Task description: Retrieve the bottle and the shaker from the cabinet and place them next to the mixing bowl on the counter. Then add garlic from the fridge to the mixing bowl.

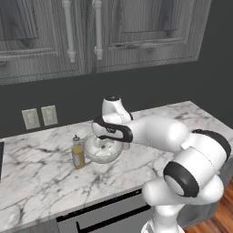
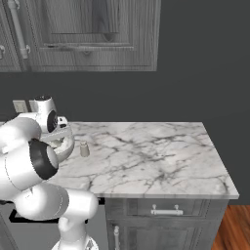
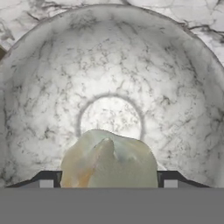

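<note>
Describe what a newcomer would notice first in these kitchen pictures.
The white arm reaches over the marble mixing bowl on the counter. In the hand view, a garlic bulb sits between the fingers, above the bowl's inside. A bottle stands beside the bowl, a shaker on its other side.

bottle point(image 1: 78, 154): 1 | shaker point(image 2: 84, 149): 1 | mixing bowl point(image 3: 39, 87): 1 | garlic point(image 3: 109, 159): 1
</note>
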